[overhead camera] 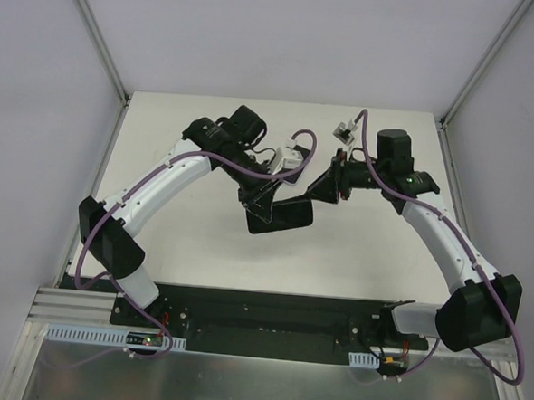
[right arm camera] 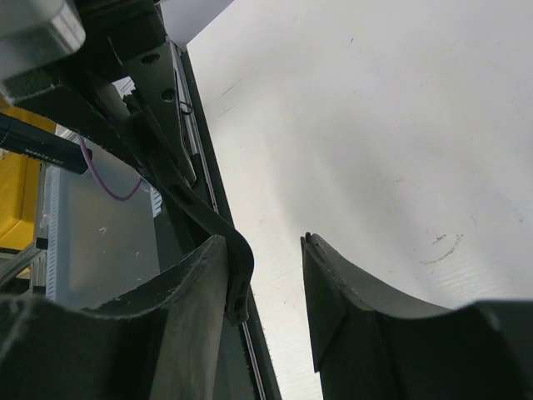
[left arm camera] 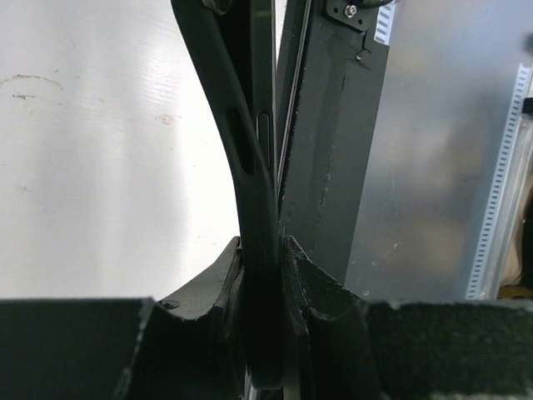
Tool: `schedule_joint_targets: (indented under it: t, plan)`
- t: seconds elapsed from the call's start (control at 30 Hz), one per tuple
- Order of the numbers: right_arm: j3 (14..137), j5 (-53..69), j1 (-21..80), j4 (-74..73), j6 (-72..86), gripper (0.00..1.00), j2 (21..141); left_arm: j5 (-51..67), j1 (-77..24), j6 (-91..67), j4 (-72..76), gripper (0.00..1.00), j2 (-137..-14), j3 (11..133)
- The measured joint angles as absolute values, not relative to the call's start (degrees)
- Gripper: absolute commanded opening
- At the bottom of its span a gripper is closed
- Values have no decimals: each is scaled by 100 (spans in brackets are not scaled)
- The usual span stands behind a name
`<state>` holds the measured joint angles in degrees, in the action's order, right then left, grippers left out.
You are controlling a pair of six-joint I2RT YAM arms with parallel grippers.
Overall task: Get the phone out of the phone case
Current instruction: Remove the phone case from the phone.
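Note:
The black phone case [overhead camera: 282, 215] hangs above the white table [overhead camera: 373, 252], between the two arms. My left gripper [overhead camera: 260, 198] is shut on its left end. In the left wrist view my left gripper [left arm camera: 265, 271] clamps the edge-on case. The case rim [left arm camera: 239, 146] bows left, away from the straight side of the phone [left arm camera: 265, 125]. My right gripper [overhead camera: 322, 189] is at the case's right corner. In the right wrist view my right gripper [right arm camera: 262, 242] stands open. The bent case corner [right arm camera: 240, 262] lies against the inner face of its left finger [right arm camera: 196, 292], and the other finger is apart from it.
The black base rail [overhead camera: 269, 313] runs along the near edge with both arm bases on it. Grey enclosure walls [overhead camera: 37, 104] stand on both sides and at the back. A white cable connector [overhead camera: 344, 129] sticks up by the right wrist.

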<state>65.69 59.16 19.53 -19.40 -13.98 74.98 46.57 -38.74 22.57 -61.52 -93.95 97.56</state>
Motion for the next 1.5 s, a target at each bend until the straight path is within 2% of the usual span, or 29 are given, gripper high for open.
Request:
schedule_joint_targets:
  t: [0.33,0.7,0.8,1.07,1.27,1.5]
  plan:
    - [6405,6075,1933,-1730,-1391,45,7507,4971,-3579,2036,-5975,0,-9395,9756]
    - [6394,6700,2073,-1664,-1070,41,7570,5205,-3579,2032,-4713,0,-9389,9751]
    - [6394,6705,2058,-1653,-1044,45,7570,5236,-3579,2053,-4550,0,-9373,9692]
    - [6552,6790,1533,-1737,-720,50,7570,5050,-3570,2493,-4191,0,-9179,9059]
    - [6705,6831,1081,-1732,-543,48,7465,4829,-3474,2578,-4237,0,-9153,8833]
    - [6702,6866,1011,-1811,-504,45,7310,4958,-3277,2342,-4056,0,-9102,8829]
